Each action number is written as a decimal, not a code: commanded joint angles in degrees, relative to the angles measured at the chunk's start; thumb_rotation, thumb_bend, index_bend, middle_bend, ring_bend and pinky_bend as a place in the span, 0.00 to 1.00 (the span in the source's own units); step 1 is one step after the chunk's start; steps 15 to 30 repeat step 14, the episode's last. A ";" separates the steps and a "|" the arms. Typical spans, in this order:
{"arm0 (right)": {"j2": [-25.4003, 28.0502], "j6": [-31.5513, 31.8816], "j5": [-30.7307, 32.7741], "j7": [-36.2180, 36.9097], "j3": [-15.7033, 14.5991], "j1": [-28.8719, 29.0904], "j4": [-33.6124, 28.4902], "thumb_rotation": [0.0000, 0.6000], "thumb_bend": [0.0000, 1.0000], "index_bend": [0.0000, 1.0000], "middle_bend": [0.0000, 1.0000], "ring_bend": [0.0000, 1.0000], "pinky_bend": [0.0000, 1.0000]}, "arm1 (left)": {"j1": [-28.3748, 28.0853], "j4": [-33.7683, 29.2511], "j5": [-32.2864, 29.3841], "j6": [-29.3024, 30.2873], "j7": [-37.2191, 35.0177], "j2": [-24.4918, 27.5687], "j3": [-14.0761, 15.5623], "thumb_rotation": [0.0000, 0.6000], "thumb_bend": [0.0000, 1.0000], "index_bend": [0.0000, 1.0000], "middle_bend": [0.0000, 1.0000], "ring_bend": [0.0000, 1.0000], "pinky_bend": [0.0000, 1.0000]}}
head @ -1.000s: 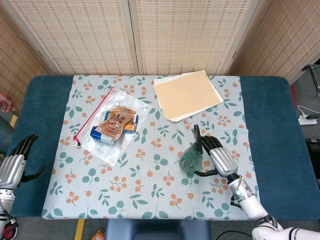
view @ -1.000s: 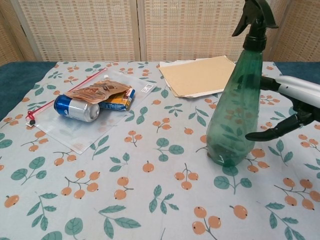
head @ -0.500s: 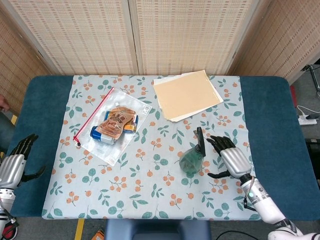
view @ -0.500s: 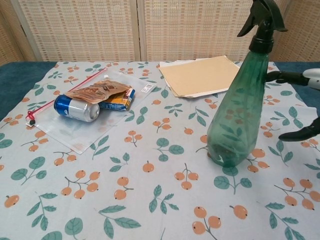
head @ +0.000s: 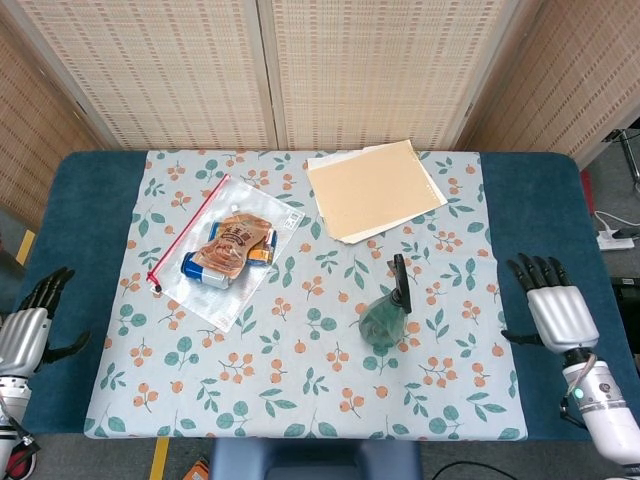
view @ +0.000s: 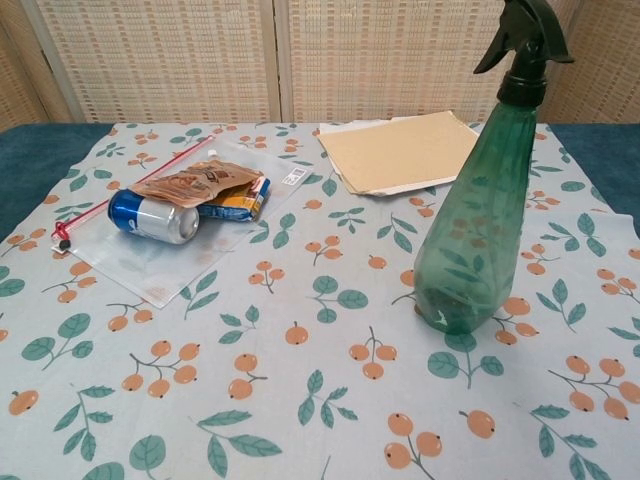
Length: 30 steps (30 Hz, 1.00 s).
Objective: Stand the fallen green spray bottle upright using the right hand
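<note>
The green spray bottle (head: 384,318) stands upright on the floral cloth, right of centre, its black trigger head on top. In the chest view the green spray bottle (view: 475,225) stands alone with nothing touching it. My right hand (head: 553,310) is well off to the bottle's right, over the blue table edge, fingers spread and holding nothing. My left hand (head: 32,320) rests at the far left edge, fingers apart, empty. Neither hand appears in the chest view.
A clear zip bag (head: 225,250) with a can and snack packs lies on the left half of the cloth. A tan folder (head: 373,189) on papers lies at the back. The floral cloth (head: 300,380) covers the blue table (head: 540,210).
My right hand let go of the bottle and drew away to the right, out of the chest view. The bottle stays standing. The left hand has not moved.
</note>
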 commanded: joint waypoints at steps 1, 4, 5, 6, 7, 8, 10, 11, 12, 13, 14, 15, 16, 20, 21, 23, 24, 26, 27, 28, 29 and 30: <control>-4.82 6.08 -4.83 14.58 3.25 -3.05 10.61 1.00 0.07 0.05 0.03 0.00 0.00 | -0.11 -0.16 0.01 0.07 0.25 -0.08 -0.14 1.00 0.26 0.00 0.00 0.03 0.16; -4.75 4.03 -4.60 14.81 3.09 -2.85 11.26 1.00 0.06 0.04 0.03 0.00 0.00 | -0.06 -0.17 0.37 0.44 0.35 -0.12 -0.13 1.00 0.26 0.00 0.00 0.03 0.16; -4.67 3.75 -4.91 14.67 3.00 -2.87 11.39 1.00 0.06 0.04 0.03 0.00 0.00 | -0.02 -0.14 0.49 0.60 0.25 -0.12 -0.13 1.00 0.26 0.00 0.00 0.03 0.16; -4.64 3.65 -5.12 14.50 2.94 -2.92 11.44 1.00 0.06 0.04 0.03 0.00 0.00 | 0.00 -0.10 0.54 0.66 0.20 -0.12 -0.14 1.00 0.26 0.00 0.00 0.03 0.16; -4.60 3.53 -5.23 14.33 2.91 -2.98 11.43 1.00 0.06 0.04 0.03 0.00 0.00 | 0.00 -0.09 0.59 0.66 0.15 -0.09 -0.13 1.00 0.26 0.00 0.00 0.03 0.16; -4.54 3.38 -5.30 14.15 2.92 -3.06 11.32 1.00 0.06 0.04 0.03 0.00 0.00 | -0.02 -0.06 0.68 0.64 0.09 -0.05 -0.11 1.00 0.26 0.00 0.00 0.03 0.16; -4.43 3.09 -5.23 14.02 3.05 -3.19 11.03 1.00 0.06 0.04 0.03 0.00 0.00 | -0.04 0.11 0.81 0.61 0.04 -0.04 -0.05 1.00 0.26 0.00 0.00 0.03 0.16; -4.37 2.87 -5.14 13.94 3.09 -3.22 10.90 1.00 0.06 0.04 0.03 0.00 0.00 | -0.02 0.15 0.77 0.57 -0.04 -0.02 -0.03 1.00 0.26 0.00 0.00 0.03 0.16; -4.32 2.68 -5.05 13.81 3.10 -3.23 10.82 1.00 0.06 0.04 0.03 0.00 0.00 | 0.00 0.17 0.74 0.56 -0.10 0.01 -0.02 1.00 0.26 0.00 0.00 0.03 0.16; -4.29 2.59 -5.00 13.74 3.11 -3.23 10.77 1.00 0.06 0.04 0.03 0.00 0.00 | 0.01 0.17 0.73 0.57 -0.14 0.02 -0.03 1.00 0.26 0.00 0.00 0.03 0.16; -4.26 2.53 -4.97 13.68 3.13 -3.23 10.73 1.00 0.06 0.04 0.03 0.00 0.00 | 0.01 0.17 0.73 0.57 -0.16 0.02 -0.03 1.00 0.26 0.00 0.00 0.03 0.16; -4.26 2.53 -4.97 13.68 3.13 -3.23 10.73 1.00 0.06 0.04 0.03 0.00 0.00 | 0.01 0.17 0.73 0.57 -0.16 0.02 -0.03 1.00 0.26 0.00 0.00 0.03 0.16; -4.26 2.53 -4.97 13.68 3.13 -3.23 10.73 1.00 0.06 0.04 0.03 0.00 0.00 | 0.01 0.17 0.73 0.57 -0.16 0.02 -0.03 1.00 0.26 0.00 0.00 0.03 0.16; -4.26 2.53 -4.97 13.68 3.13 -3.23 10.73 1.00 0.06 0.04 0.03 0.00 0.00 | 0.01 0.17 0.73 0.57 -0.16 0.02 -0.03 1.00 0.26 0.00 0.00 0.03 0.16; -4.26 2.53 -4.97 13.68 3.13 -3.23 10.73 1.00 0.06 0.04 0.03 0.00 0.00 | 0.01 0.17 0.73 0.57 -0.16 0.02 -0.03 1.00 0.26 0.00 0.00 0.03 0.16; -4.26 2.53 -4.97 13.68 3.13 -3.23 10.73 1.00 0.06 0.04 0.03 0.00 0.00 | 0.01 0.17 0.73 0.57 -0.16 0.02 -0.03 1.00 0.26 0.00 0.00 0.03 0.16; -4.26 2.53 -4.97 13.68 3.13 -3.23 10.73 1.00 0.06 0.04 0.03 0.00 0.00 | 0.01 0.17 0.73 0.57 -0.16 0.02 -0.03 1.00 0.26 0.00 0.00 0.03 0.16; -4.26 2.53 -4.97 13.68 3.13 -3.23 10.73 1.00 0.06 0.04 0.03 0.00 0.00 | 0.01 0.17 0.73 0.57 -0.16 0.02 -0.03 1.00 0.26 0.00 0.00 0.03 0.16; -4.26 2.53 -4.97 13.68 3.13 -3.23 10.73 1.00 0.06 0.04 0.03 0.00 0.00 | 0.01 0.17 0.73 0.57 -0.16 0.02 -0.03 1.00 0.26 0.00 0.00 0.03 0.16; -4.26 2.53 -4.97 13.68 3.13 -3.23 10.73 1.00 0.06 0.04 0.03 0.00 0.00 | 0.01 0.17 0.73 0.57 -0.16 0.02 -0.03 1.00 0.26 0.00 0.00 0.03 0.16; -4.26 2.53 -4.97 13.68 3.13 -3.23 10.73 1.00 0.06 0.04 0.03 0.00 0.00 | 0.01 0.17 0.73 0.57 -0.16 0.02 -0.03 1.00 0.26 0.00 0.00 0.03 0.16; -4.26 2.53 -4.97 13.68 3.13 -3.23 10.73 1.00 0.06 0.04 0.03 0.00 0.00 | 0.01 0.17 0.73 0.57 -0.16 0.02 -0.03 1.00 0.26 0.00 0.00 0.03 0.16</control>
